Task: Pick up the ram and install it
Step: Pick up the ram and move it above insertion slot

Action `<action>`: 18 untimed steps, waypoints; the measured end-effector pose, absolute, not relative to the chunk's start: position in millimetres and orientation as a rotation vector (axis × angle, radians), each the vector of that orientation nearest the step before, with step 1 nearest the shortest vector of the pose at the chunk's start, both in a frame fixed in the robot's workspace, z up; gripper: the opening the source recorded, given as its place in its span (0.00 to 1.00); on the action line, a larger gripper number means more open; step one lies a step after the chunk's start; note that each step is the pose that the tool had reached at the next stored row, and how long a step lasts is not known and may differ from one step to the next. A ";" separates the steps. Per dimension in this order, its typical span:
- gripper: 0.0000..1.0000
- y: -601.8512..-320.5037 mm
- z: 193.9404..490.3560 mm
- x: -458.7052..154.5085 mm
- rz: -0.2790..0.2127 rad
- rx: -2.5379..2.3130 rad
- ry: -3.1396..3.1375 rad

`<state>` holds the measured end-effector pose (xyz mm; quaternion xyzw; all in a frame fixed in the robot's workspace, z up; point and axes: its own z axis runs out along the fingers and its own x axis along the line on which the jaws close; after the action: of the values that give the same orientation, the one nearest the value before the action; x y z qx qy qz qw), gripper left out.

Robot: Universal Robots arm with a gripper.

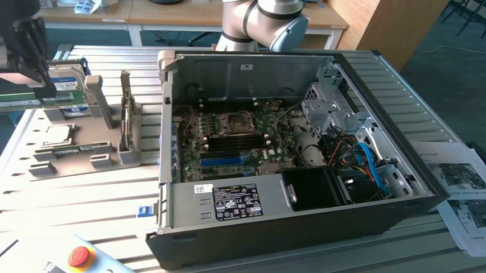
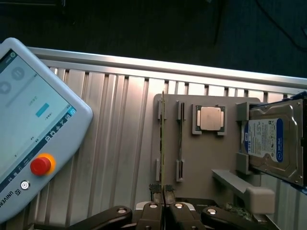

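1. Evidently, going by the exterior view, the pick-up is done and the carry is the step in hand. The pincer [image 1: 36, 85] hangs above the grey parts holder [image 1: 83, 162] at the exterior view's left. The ram [image 1: 17, 102] shows as a green strip under it, clear of the holder. The open computer case [image 1: 304, 230] lies on the slatted table [image 1: 76, 193], to the exterior view's right of the holder and well apart from the pincer. Its motherboard [image 1: 243, 133] faces up, and the black memory slots [image 1: 227, 160] appear unfilled.

2. In the wrist view, the pincer [image 2: 163, 190] has its fingers clamped together on the ram [image 2: 163, 139], seen edge-on as a thin line running away from the fingertips. Beneath lies the holder [image 2: 211, 163], carrying a second memory stick [image 2: 180, 134], the square processor chip [image 2: 211, 118] and the blue-labelled hard drive [image 2: 268, 141]. A teach pendant [image 2: 33, 120] with a red stop button rests on the table [image 2: 120, 143] beside the holder.

3. As a judgement, installation is not yet done. It calls for the stick to be over the case with its long edge parallel to a slot and its contact edge down, then a straight, even press. A tilt could jam it or stress the board.
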<state>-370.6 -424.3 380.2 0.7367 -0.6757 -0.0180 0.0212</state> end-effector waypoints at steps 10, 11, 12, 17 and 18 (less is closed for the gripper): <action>0.12 -424.9 380.3 -342.7 -0.067 2.279 -2.090; 0.12 -424.9 380.3 -341.3 -0.067 2.279 -2.090; 0.12 -424.9 380.3 -340.6 -0.067 2.279 -2.090; 0.12 -424.9 383.1 -340.6 -0.067 2.279 -2.090; 0.12 -424.9 384.8 -340.6 -0.067 2.278 -2.090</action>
<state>-340.6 -424.9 384.8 0.7365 -0.6756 -0.0216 0.0246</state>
